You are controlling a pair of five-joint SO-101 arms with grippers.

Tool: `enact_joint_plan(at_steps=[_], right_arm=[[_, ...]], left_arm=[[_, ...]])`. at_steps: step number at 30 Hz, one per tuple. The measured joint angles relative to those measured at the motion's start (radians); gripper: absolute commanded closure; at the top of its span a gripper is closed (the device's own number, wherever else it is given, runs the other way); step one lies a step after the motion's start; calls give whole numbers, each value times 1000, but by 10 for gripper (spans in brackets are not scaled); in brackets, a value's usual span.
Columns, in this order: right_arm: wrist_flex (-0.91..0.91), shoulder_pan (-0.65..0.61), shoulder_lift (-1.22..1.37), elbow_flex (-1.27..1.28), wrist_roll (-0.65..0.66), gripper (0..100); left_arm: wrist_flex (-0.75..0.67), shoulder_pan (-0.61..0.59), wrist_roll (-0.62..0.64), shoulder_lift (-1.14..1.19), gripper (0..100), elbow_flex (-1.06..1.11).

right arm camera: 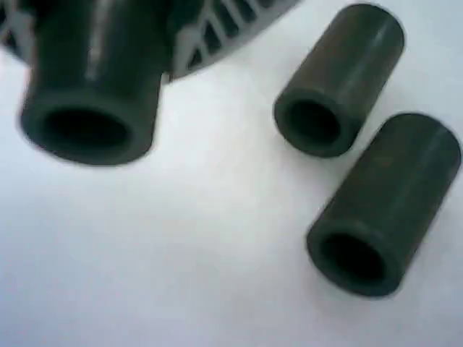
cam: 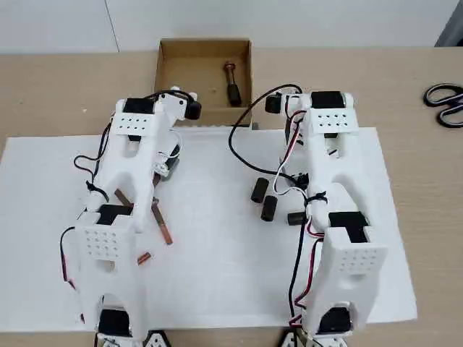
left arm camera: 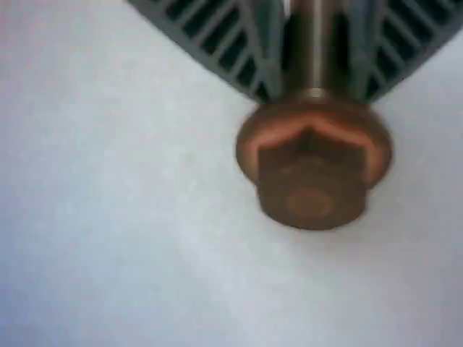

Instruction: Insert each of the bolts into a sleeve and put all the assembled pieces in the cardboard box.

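On the white sheet (cam: 210, 282), three black sleeves (cam: 268, 208) cluster just beside the right arm (cam: 340, 181), copper bolts (cam: 163, 224) lie by the left arm (cam: 123, 166), the cardboard box (cam: 181, 79) beyond them holds one assembled piece (cam: 231, 83), and scissors (cam: 445, 101) rest on the table at the far right.

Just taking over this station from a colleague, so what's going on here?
The left gripper holds a copper bolt by its shaft, head out, over the white paper. The right gripper holds a black sleeve; two loose sleeves lie beside it. One assembled piece already lies in the cardboard box, and other bolts lie loose on the paper.
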Motion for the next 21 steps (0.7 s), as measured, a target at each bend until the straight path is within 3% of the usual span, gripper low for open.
enact_joint_plan(at_steps=[6,12,21], right_arm=[[0,0,-34,0,0,991],[2,-25,-232,0,3,995],[5,-75,-508,229,75,995]], left_arm=[[0,0,2,2,995,-3],[74,-3,44,0,995,-132],[124,38,44,-285,995,-230]])
